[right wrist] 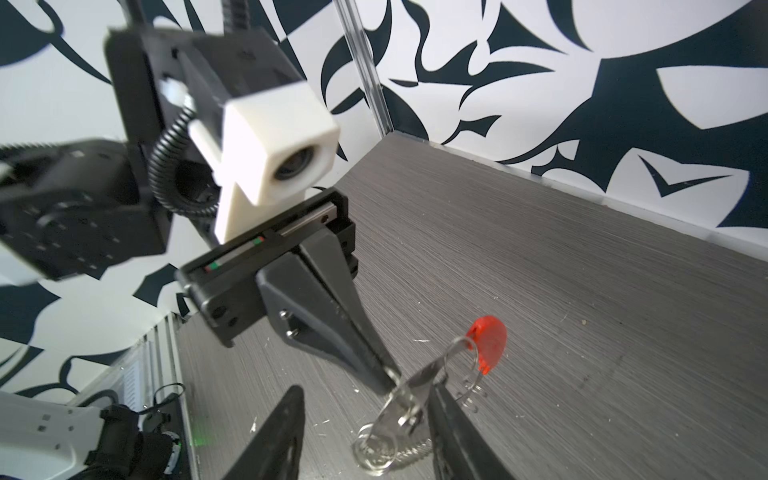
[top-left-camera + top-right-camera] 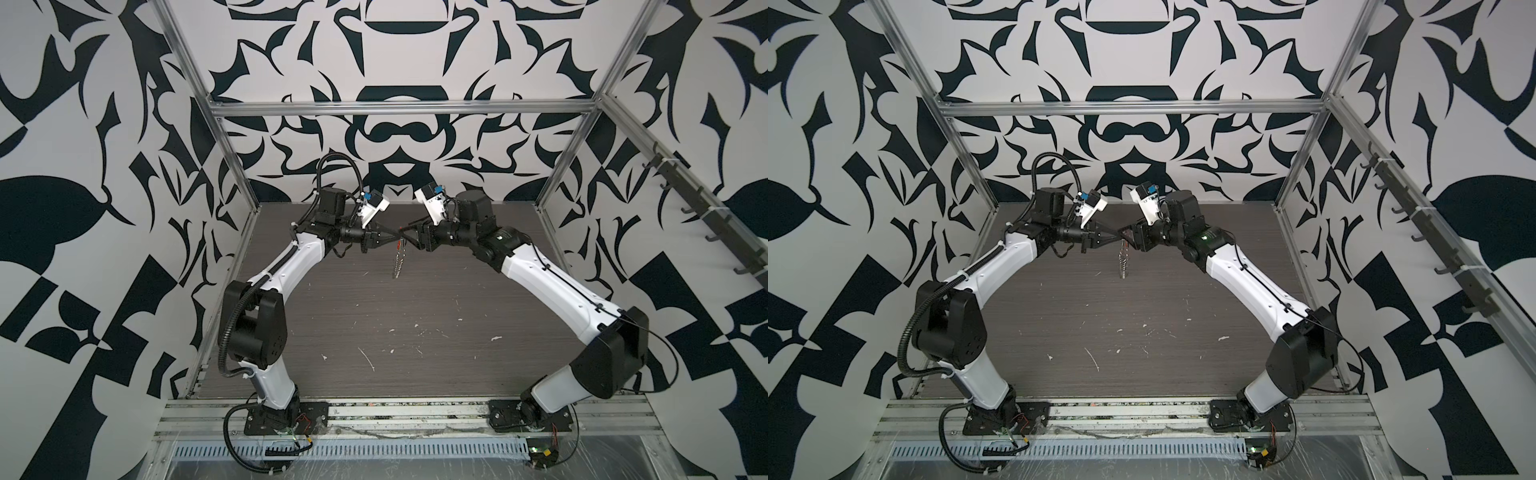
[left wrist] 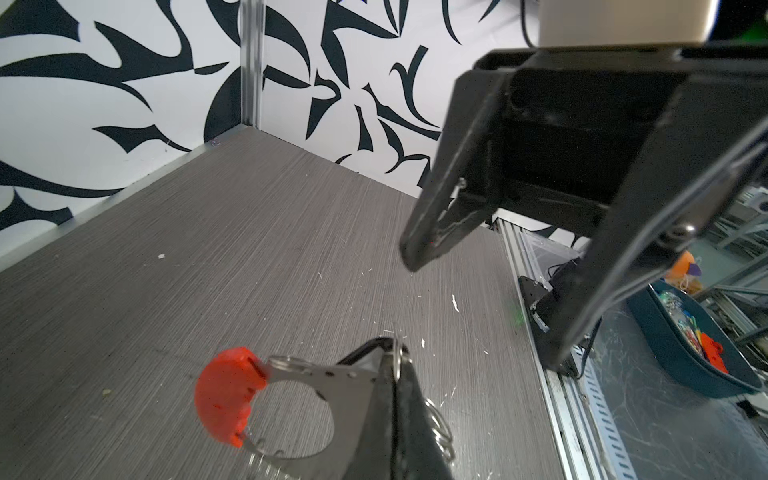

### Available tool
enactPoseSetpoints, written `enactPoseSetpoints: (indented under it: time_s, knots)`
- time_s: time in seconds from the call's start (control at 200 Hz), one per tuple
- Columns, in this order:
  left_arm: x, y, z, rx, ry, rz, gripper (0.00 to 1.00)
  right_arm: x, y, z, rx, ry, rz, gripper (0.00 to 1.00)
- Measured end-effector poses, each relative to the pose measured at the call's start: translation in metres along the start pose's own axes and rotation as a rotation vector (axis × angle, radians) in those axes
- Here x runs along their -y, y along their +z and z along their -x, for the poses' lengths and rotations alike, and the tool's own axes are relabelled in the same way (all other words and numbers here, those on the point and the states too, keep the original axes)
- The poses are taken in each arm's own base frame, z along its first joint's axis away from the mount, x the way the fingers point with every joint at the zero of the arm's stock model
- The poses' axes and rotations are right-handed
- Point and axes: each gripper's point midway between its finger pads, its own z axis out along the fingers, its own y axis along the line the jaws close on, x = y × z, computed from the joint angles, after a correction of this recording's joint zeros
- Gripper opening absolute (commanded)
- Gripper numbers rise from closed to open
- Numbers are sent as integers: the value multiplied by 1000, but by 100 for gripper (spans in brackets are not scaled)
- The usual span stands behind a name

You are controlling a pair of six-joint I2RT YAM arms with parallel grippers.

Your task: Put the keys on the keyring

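Keyring (image 3: pixel 400 360), pinched aloft over the table (image 2: pixel 415 324) in our clenched left gripper (image 1: pixel 384 374), chain (image 2: pixel 397 264) and orange-red tag (image 3: pixel 226 399) dangling; right gripper (image 3: pixel 484 311) jaws apart, empty; key unseen by us; risk: thin pinch slips if the chain sways.

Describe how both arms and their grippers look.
Both arms have white shells, left arm and right arm, with black joint housings. A ribbed black conduit runs along the left; a thin black cable along the right. The left gripper and right gripper are black with tapered fingers, each topped by a white camera block.
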Motion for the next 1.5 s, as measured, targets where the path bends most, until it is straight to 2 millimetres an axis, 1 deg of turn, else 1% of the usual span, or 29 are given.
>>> enactPoseSetpoints:
  time_s: [0.125,0.19,0.295,0.445,0.57,0.72,0.855,0.91,1.025,1.16,1.34,1.5]
  knots:
    - [0,-3,14,46,23,27,0,1,-11,8,51,29,8,51]
    - [4,-5,19,65,38,34,0,5,-14,9,66,57,17,45]
    - [9,-8,23,87,57,34,0,15,-16,12,91,113,50,40]
    - [12,-9,29,105,63,20,0,25,-12,12,101,181,106,40]
    - [14,-9,30,108,62,11,0,21,-4,12,97,201,174,39]
    - [15,-9,35,124,64,4,0,20,5,6,73,231,221,36]
    - [17,-10,38,131,57,-3,0,16,5,8,76,233,247,35]
    - [17,-10,39,134,57,-7,0,14,4,9,80,231,258,33]
    - [18,-10,42,142,58,-12,0,12,4,11,85,230,271,28]
    - [20,-11,44,146,54,-20,0,10,3,13,91,226,279,18]
    - [21,-11,45,149,57,-23,0,9,2,15,96,227,289,12]
    - [21,-11,45,152,60,-23,0,6,2,15,90,231,303,3]
